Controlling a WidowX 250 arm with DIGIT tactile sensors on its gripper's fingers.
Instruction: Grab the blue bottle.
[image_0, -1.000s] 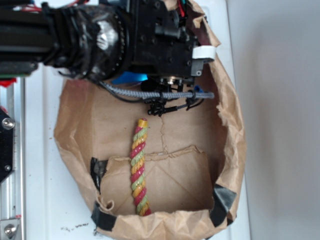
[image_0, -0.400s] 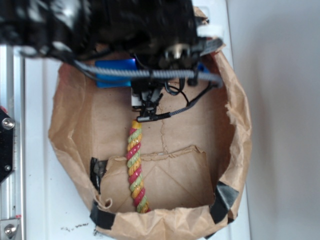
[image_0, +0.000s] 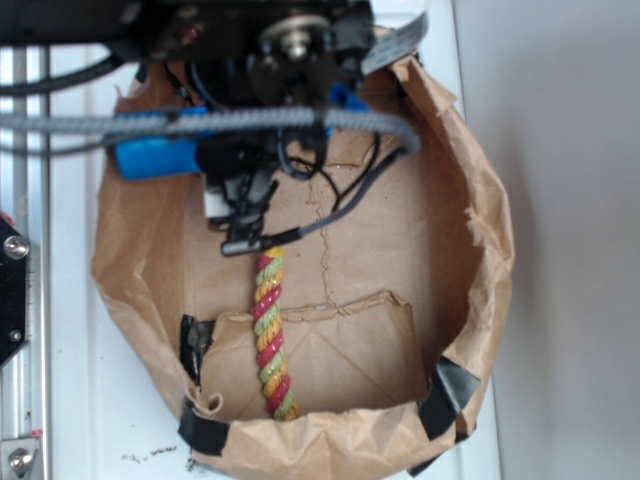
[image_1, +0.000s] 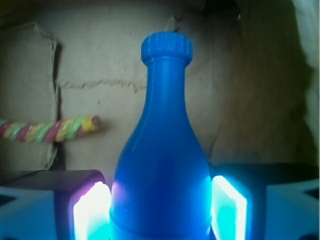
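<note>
Solid bright-blue plastic bottle (image_1: 162, 165) now lifted clear of brown paper bag floor, clamped between closed tool (image_1: 161, 210) pads: grab apparently achieved.

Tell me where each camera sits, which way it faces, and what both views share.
Exterior: overhead, looking straight down into the paper bag; the arm and end effector cross the top of the view.
Wrist: on the end effector, looking forward along the blue bottle; two lit fingers flank the bottle's body.
Shared: the blue bottle, the twisted rope and the bag's brown paper.
</note>
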